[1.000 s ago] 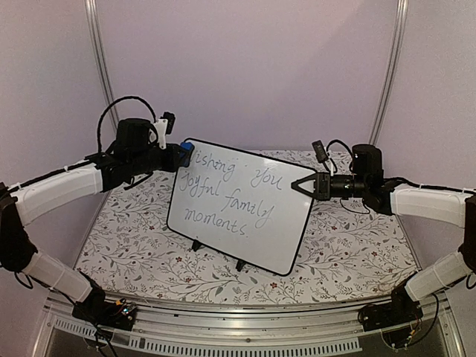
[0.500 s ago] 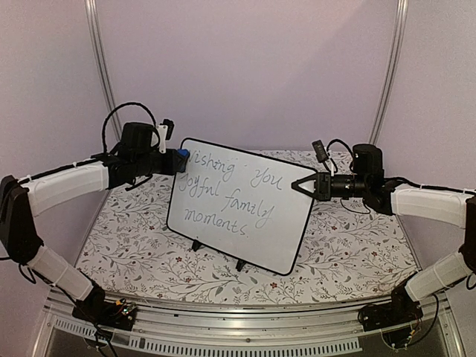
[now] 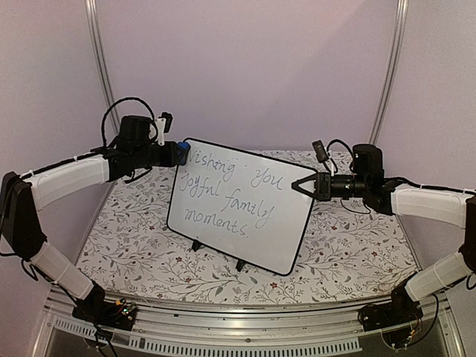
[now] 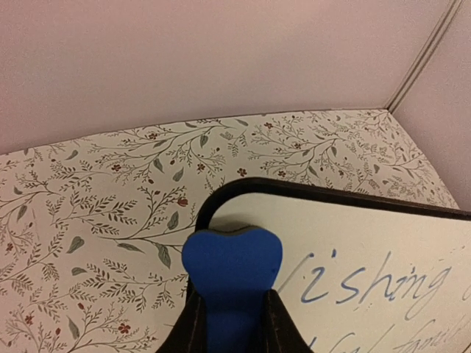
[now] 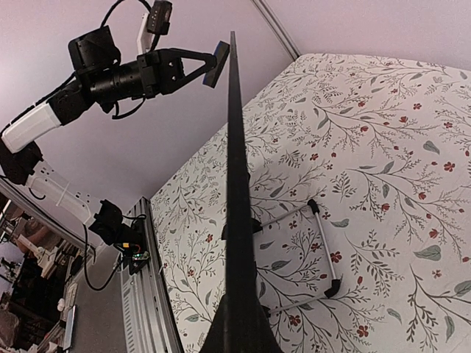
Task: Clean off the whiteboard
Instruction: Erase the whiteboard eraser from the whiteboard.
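Grey handwriting on whiteboard (image 3: 238,204), set in three slanted lines. Top line: "ishing you", first letter partly hidden behind eraser (image 4: 232,272) at whiteboard's upper left corner. Middle line: "joyful family". Bottom line: "moments." with full stop. In left wrist view, only "ishing" fully legible, just right of eraser.

Pale lilac walls (image 3: 245,67) enclose a floral-patterned table (image 3: 349,253), seemingly cloth-covered.

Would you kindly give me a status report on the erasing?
Left end effector shut on blue eraser, at whiteboard top-left corner. Right end effector clamping whiteboard right edge. Writing not yet erased. No obstruction seen.
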Robot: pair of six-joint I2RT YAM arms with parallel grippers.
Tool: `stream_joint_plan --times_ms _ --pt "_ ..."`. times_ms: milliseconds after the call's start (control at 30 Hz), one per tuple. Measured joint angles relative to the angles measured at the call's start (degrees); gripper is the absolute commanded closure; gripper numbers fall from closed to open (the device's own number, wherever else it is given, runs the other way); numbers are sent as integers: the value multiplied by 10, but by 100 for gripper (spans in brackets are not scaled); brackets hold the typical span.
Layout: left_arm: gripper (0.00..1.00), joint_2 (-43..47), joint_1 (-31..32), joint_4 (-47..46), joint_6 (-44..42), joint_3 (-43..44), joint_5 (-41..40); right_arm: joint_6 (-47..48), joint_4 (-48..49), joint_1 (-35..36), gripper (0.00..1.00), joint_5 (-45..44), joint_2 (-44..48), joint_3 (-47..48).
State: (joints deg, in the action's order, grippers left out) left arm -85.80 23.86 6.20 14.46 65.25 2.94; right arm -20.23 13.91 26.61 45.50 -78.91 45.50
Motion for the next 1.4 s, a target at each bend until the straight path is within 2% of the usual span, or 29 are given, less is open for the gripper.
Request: stream_joint_plan --times_ms 467,833,1100,1400 --pt "100 -28 5 14 17 10 2 -21 -13 0 100 -9 0 3" --pt "100 -25 61 50 53 -4 -35 -27 -27 0 100 -13 0 9" --pt "100 -3 47 48 90 -49 -25 -28 -28 -1 100 -13 0 10" --pt "100 -20 18 38 82 16 1 -11 -24 0 100 -7 1 10"
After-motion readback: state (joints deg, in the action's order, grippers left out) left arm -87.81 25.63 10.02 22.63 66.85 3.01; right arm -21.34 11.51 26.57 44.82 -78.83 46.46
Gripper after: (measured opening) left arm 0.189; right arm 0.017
